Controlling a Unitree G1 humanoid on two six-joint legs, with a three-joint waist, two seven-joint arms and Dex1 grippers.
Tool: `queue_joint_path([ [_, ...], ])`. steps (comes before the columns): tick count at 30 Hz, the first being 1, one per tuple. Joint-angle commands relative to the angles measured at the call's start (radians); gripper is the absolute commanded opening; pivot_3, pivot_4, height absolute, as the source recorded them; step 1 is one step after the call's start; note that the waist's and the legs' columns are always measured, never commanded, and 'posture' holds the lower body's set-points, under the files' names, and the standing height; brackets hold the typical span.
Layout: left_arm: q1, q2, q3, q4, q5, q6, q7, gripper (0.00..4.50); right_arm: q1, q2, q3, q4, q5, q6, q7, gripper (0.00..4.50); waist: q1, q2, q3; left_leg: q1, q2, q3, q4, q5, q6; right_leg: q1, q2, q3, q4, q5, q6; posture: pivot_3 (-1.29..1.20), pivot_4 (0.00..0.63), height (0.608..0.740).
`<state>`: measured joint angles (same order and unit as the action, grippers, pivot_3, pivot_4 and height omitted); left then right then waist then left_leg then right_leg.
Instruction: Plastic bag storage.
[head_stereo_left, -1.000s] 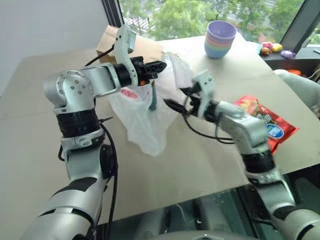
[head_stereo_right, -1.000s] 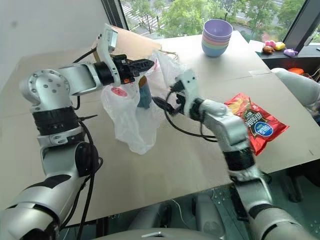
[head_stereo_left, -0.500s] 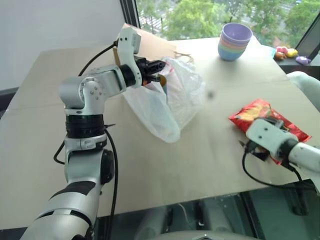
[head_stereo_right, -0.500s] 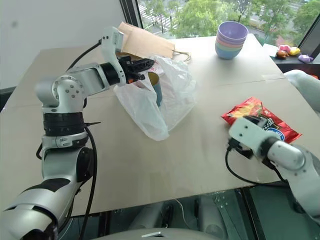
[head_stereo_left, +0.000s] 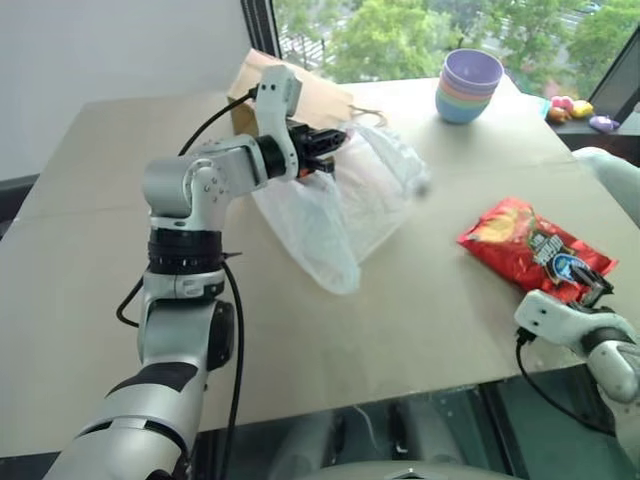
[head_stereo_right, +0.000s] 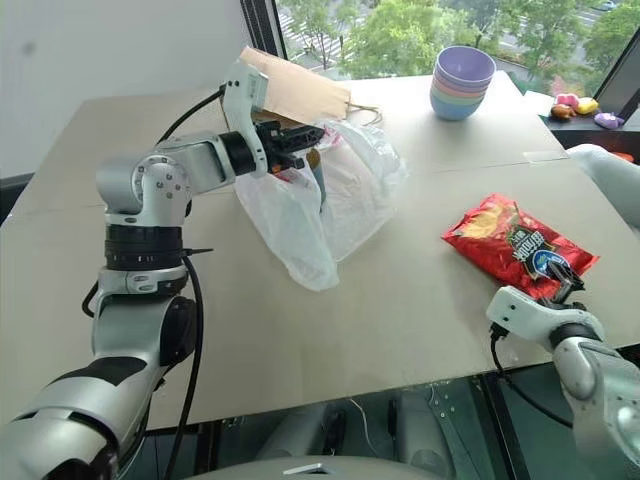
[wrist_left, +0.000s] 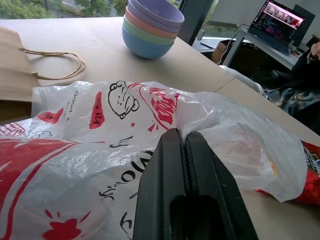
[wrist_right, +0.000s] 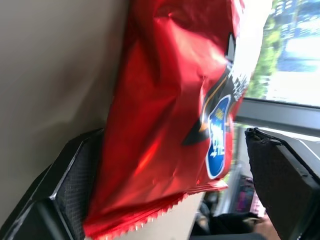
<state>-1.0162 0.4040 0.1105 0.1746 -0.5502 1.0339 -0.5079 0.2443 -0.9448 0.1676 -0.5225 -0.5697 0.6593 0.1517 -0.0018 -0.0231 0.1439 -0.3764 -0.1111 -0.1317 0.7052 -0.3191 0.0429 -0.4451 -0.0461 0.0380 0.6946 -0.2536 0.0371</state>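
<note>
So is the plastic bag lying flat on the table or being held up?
Held up. The left gripper is shut on the plastic bag near its top, and the bag hangs down, its bottom end trailing onto the table.

One plastic bag (head_stereo_left: 335, 205); one chip packet (head_stereo_left: 530, 248)

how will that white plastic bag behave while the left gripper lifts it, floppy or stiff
Probably floppy: the plastic bag sags in crinkled folds below the left gripper, shut on its top. Likely light, since that thin pinch carries it. The film looks slick, so it might slip.
</note>
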Motion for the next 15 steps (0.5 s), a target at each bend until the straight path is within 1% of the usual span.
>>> queue_joint_path([
  [1,-0.023,-0.001,0.011,-0.023,-0.003,-0.016,-0.005,0.0,-0.053,0.043,0.024,0.183,-0.055,-0.097,-0.059,4.2,0.0,-0.001,0.0,0.001,0.0,0.0,0.0,0.0,0.0,0.001,0.0,0.0,0.0,0.0,0.0,0.0,0.15,0.74],
  [3,-0.02,-0.002,0.014,-0.026,-0.004,-0.015,-0.002,0.0,-0.07,0.055,0.02,0.233,-0.069,-0.146,-0.063,3.72,0.001,-0.001,0.0,0.003,0.0,0.0,0.0,0.0,0.0,0.003,0.0,0.001,-0.001,0.0,0.001,0.0,0.15,0.74],
  [5,-0.019,-0.003,0.016,-0.029,-0.004,-0.014,0.002,0.0,-0.08,0.061,0.008,0.254,-0.077,-0.187,-0.065,2.67,0.003,-0.001,0.0,0.007,0.0,0.0,-0.001,0.0,0.0,0.006,0.0,0.001,-0.001,0.0,0.001,0.0,0.15,0.74],
  [8,-0.014,-0.003,0.023,-0.038,-0.009,-0.008,0.008,0.0,-0.081,0.06,-0.007,0.265,-0.083,-0.237,-0.06,1.45,0.006,-0.001,0.0,0.009,0.0,0.0,-0.002,0.0,0.0,0.007,0.0,0.001,-0.001,0.0,0.001,0.0,0.15,0.74],
  [10,-0.011,-0.001,0.027,-0.04,-0.011,-0.005,0.013,0.0,-0.082,0.069,-0.029,0.264,-0.065,-0.292,-0.066,0.42,0.006,-0.001,0.0,0.009,0.0,0.0,-0.002,0.0,0.0,0.007,0.001,0.001,-0.001,0.0,0.001,0.0,0.15,0.74],
  [11,-0.008,0.0,0.028,-0.04,-0.011,-0.005,0.014,0.0,-0.081,0.074,-0.042,0.259,-0.063,-0.304,-0.067,0.04,0.006,-0.001,0.0,0.009,0.0,0.0,-0.002,0.0,0.0,0.007,0.001,0.001,-0.001,0.0,0.001,0.0,0.15,0.74],
  [15,-0.007,-0.001,0.032,-0.039,-0.011,-0.003,0.019,0.0,-0.064,0.096,-0.121,0.201,-0.032,-0.348,-0.047,0.04,0.007,-0.001,0.0,0.009,0.0,0.0,-0.002,0.0,0.0,0.007,0.001,0.002,-0.001,0.0,0.001,0.0,0.15,0.74],
])
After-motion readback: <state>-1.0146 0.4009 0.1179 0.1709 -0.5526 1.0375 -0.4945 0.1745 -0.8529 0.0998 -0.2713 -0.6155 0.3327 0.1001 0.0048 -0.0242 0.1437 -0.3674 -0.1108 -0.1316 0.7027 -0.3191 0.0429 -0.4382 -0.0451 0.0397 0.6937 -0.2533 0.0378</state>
